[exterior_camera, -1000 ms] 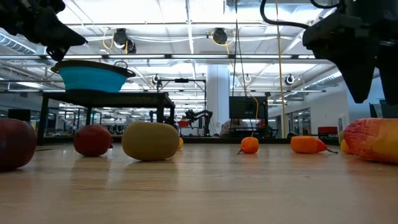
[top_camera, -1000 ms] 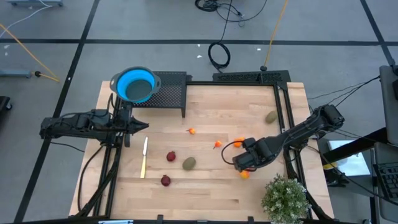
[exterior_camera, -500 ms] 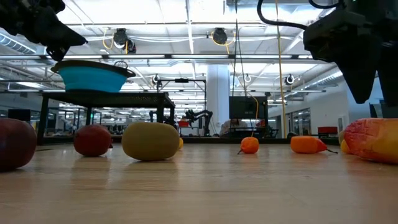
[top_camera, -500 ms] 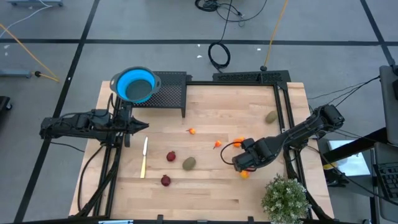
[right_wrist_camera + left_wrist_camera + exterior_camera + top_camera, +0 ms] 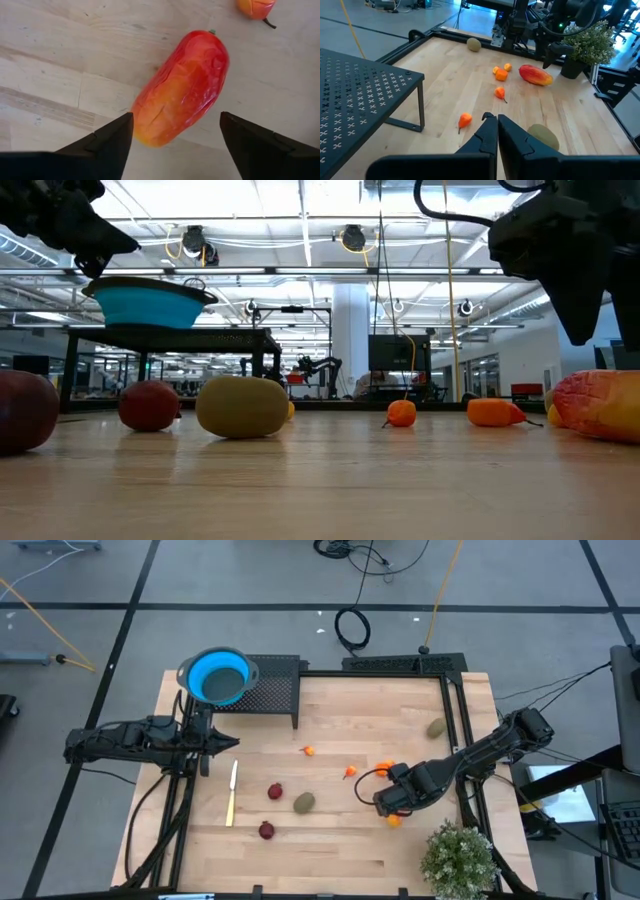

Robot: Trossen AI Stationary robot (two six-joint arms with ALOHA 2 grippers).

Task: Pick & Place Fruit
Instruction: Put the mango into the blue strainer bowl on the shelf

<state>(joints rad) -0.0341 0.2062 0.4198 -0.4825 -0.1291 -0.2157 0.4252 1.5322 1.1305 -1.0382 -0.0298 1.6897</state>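
Observation:
The elongated red-orange fruit lies on its side on the wood, also seen in the low view and the left wrist view. My right gripper hovers above it, open, one finger on each side, and hides it in the high view. Dark red round fruits, olive ovals and tiny orange ones lie scattered on the table. My left gripper is shut, level over the table's left part.
A blue bowl sits on a black perforated rack at the far left. A pale knife lies left of the dark red fruits. A potted plant stands at the near right corner. Another tiny orange fruit lies beside my right gripper.

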